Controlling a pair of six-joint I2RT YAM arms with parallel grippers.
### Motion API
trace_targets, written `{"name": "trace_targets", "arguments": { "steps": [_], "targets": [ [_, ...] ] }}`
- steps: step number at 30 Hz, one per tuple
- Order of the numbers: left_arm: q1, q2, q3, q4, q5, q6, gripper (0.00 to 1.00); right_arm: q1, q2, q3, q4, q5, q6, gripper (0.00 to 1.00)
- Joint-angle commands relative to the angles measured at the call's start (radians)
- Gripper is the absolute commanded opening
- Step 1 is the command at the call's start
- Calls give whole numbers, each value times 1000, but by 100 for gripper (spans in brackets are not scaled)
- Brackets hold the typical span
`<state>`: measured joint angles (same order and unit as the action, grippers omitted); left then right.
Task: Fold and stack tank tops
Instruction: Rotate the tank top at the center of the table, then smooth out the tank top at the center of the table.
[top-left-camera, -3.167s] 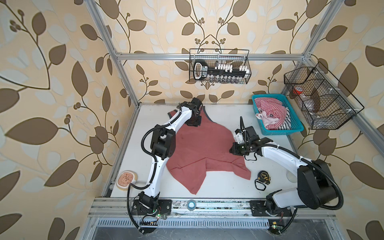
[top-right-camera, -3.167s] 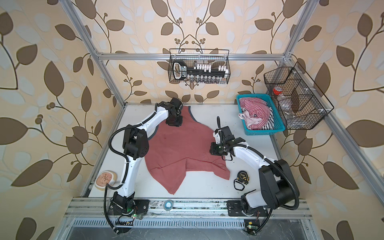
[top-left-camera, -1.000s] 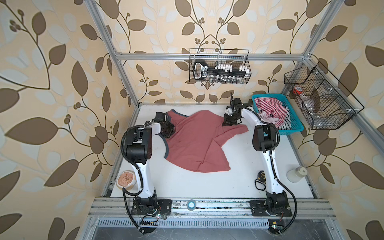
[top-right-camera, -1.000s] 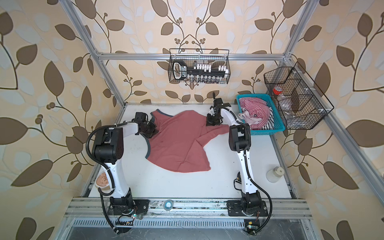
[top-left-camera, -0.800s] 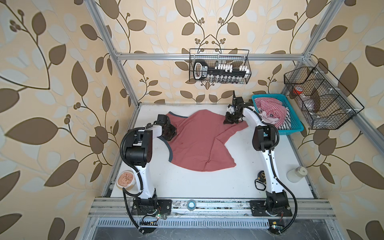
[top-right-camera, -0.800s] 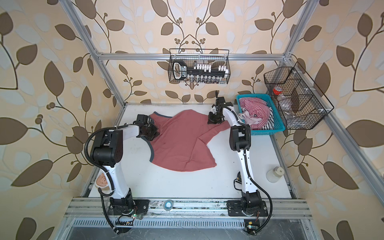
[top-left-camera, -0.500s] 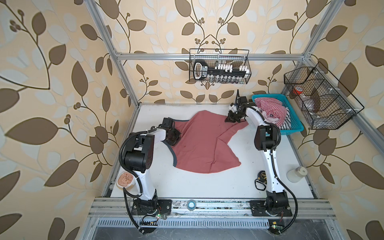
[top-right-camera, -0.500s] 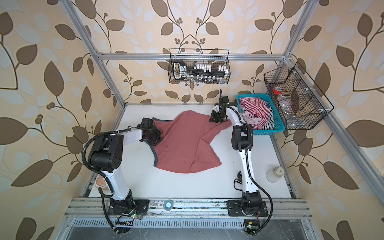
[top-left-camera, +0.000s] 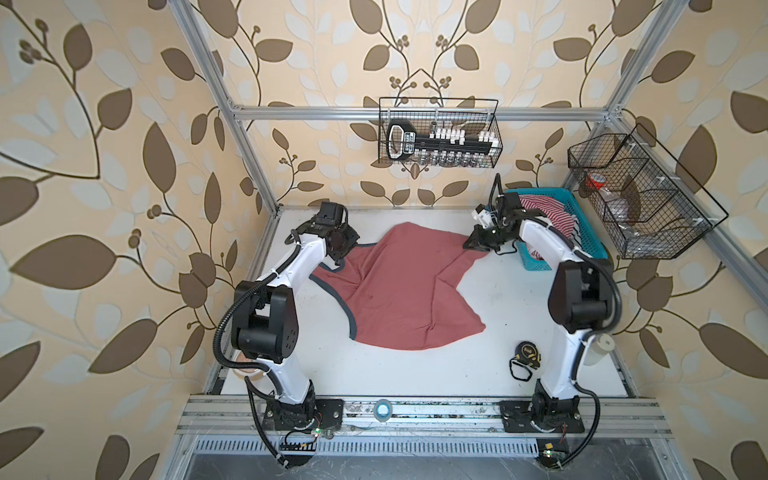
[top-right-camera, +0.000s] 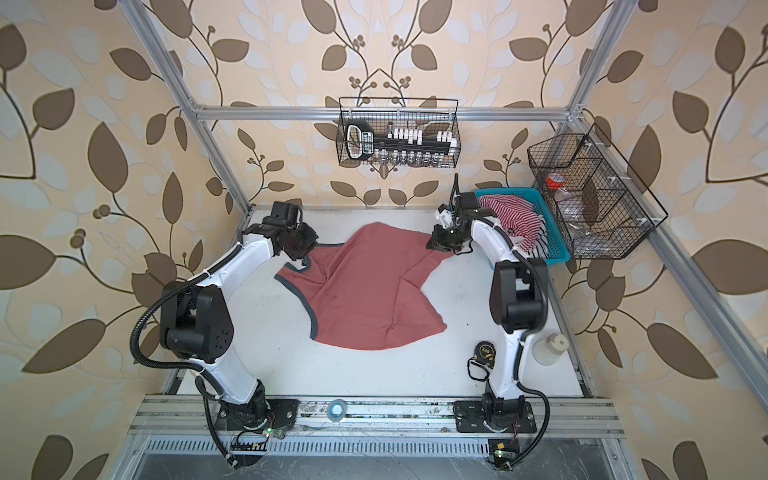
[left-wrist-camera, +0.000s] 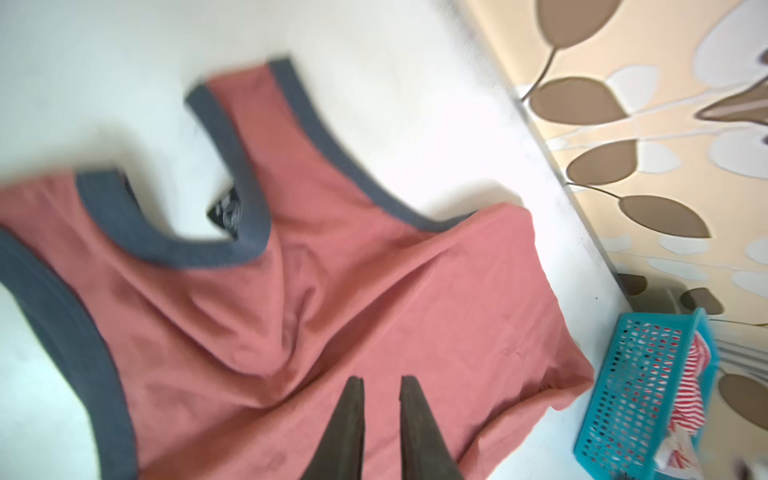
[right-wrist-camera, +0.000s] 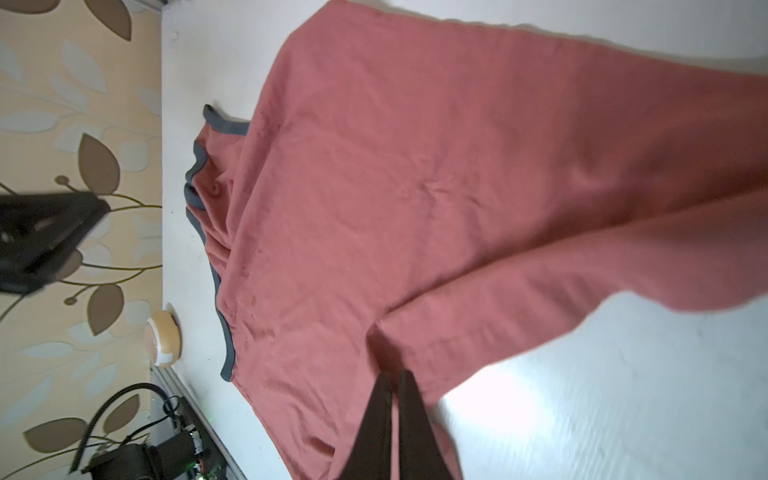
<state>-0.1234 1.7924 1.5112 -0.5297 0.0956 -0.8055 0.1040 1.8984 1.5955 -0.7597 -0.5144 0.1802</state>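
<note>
So, both top views: red tank top (top-left-camera: 399, 291) lying rumpled on table (top-left-camera: 415, 374), striped tank top (top-left-camera: 548, 212) sitting in blue basket (top-left-camera: 592, 243). Left wrist: left gripper (left-wrist-camera: 380, 380) hovering over red cloth, jaws slightly parted. Right wrist: right gripper (right-wrist-camera: 392, 376) hovering shut and empty over red cloth.

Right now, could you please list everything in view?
red tank top: 1, dusty red, blue-grey trim, rumpled on table
striped tank top: 1, red and white, in the basket
plastic basket: 1, blue, table's far right corner
tape measure: 1, black, beside the right arm
bottle: 1, white, table's right edge
tan tape roll: 1, tan, table's left edge
blue tape roll: 1, blue, front rail
wire baskets: 2, black, back wall and right wall
left gripper: 1, black, open above red tank top
right gripper: 1, black, shut and empty above red tank top
</note>
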Motion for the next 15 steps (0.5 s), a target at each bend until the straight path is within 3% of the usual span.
{"name": "trace_targets", "arguments": {
  "steps": [1, 7, 15],
  "targets": [
    [31, 178, 150, -128, -17, 132, 12, 50, -78, -200, 11, 130, 0, 5],
    [45, 406, 340, -182, 73, 192, 5, 109, -174, -448, 55, 203, 64, 0],
    [55, 504, 357, -185, 87, 206, 4, 129, -180, -545, 92, 235, 111, 0]
  ]
}}
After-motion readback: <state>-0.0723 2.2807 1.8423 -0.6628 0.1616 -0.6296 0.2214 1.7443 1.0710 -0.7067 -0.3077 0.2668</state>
